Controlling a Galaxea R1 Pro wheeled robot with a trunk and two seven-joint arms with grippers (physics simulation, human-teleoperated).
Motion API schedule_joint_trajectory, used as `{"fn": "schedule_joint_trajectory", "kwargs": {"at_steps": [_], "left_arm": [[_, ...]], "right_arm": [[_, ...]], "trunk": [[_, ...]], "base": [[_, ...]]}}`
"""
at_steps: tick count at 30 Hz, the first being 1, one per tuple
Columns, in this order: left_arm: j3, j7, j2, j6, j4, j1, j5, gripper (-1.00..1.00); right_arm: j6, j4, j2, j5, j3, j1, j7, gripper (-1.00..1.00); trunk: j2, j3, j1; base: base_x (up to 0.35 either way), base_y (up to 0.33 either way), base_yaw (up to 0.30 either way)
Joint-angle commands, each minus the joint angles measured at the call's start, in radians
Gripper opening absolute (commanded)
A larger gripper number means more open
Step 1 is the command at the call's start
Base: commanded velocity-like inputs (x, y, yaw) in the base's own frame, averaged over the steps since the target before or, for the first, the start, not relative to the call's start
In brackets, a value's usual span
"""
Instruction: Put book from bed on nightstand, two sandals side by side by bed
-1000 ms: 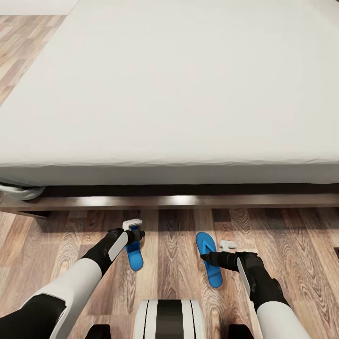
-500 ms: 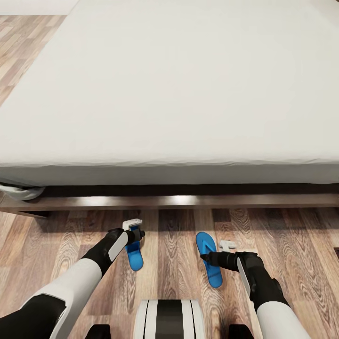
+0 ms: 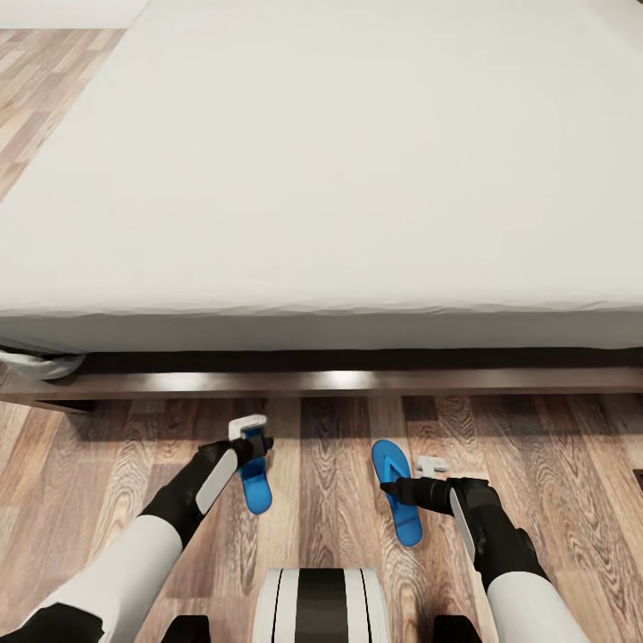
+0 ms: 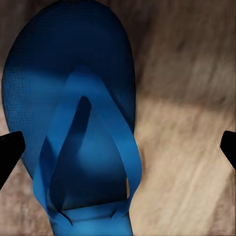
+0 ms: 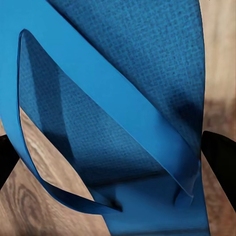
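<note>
Reaching floorward, both pincers [image 3: 254, 439] [image 3: 386, 488] spread apart above blue sandals [image 3: 256, 482] [image 3: 398, 496].

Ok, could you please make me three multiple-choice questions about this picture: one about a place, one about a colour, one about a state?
1. Where do the two sandals lie?
A. on the bed
B. on the wood floor beside the bed
C. on a chair

2. What colour are the sandals?
A. red
B. black
C. blue

3. How do the left fingers stand?
A. spread wide apart over a sandal
B. pressed tight together
C. closed on a book

Answers:
1 B: the head view shows both on the planks, just in front of the bed frame.
2 C: both are bright blue in every view.
3 A: in the left wrist view the two dark tips sit at opposite edges, with sandal and bare floor between them.
</note>
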Motion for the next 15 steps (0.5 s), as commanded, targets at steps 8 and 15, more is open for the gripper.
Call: {"fn": "schedule_joint_trajectory", "kwargs": {"at_steps": [8,15], "left_arm": [[0.045,0.014,0.056,0.014,-0.316,0.174,0.030,1.00],[0.078,0.015,0.067,0.016,-0.392,0.243,0.041,1.00]], "right_arm": [[-0.003,-0.013,0.003,0.009,-0.003,-0.001,0.005,-1.00],[-0.007,-0.039,0.030,0.012,0.004,-0.002,0.001,-1.00]], "trunk": [[0.000,-0.001,0.000],[0.000,-0.001,0.000]], "base": [[0.000,0.000,0.000],[0.000,0.000,0.000]]}}
